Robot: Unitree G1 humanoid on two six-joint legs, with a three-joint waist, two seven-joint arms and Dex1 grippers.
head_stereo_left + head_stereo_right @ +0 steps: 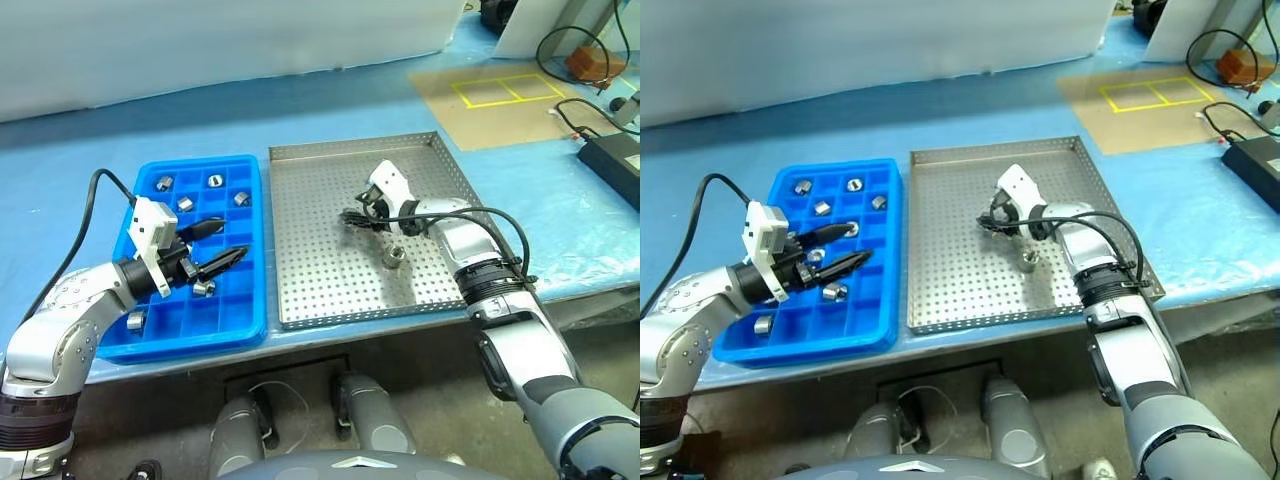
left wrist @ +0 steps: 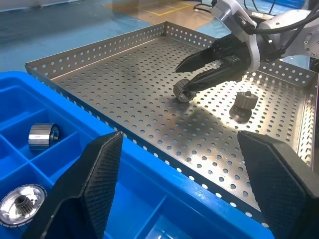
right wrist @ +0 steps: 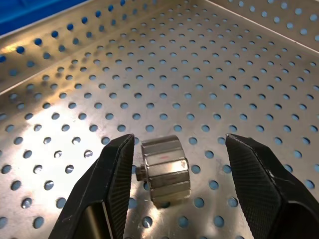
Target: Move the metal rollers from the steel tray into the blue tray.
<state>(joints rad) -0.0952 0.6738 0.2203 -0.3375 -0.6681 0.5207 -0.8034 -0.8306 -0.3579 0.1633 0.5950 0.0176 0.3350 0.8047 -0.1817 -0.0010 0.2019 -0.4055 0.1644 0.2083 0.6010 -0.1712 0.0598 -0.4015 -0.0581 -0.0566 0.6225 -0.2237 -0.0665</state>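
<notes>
The steel tray (image 1: 330,290) holds two metal rollers. One roller (image 3: 164,169) lies on the perforated floor between the fingers of my right gripper (image 3: 180,144), which is open and set around it without touching. The other roller (image 1: 394,258) stands a little nearer the front rim. Left of the steel tray is the blue tray (image 1: 250,325), with several rollers (image 1: 215,181) in its compartments. My left gripper (image 1: 232,238) hovers open and empty over the blue tray's middle, pointing toward the steel tray. The left wrist view shows my right gripper (image 2: 183,79) at its roller (image 2: 183,91).
Both trays sit on a blue-covered table near its front edge. A brown board with yellow tape (image 1: 505,95) lies at the far right. A black box (image 1: 615,160) and cables (image 1: 575,45) lie beyond the steel tray's right side.
</notes>
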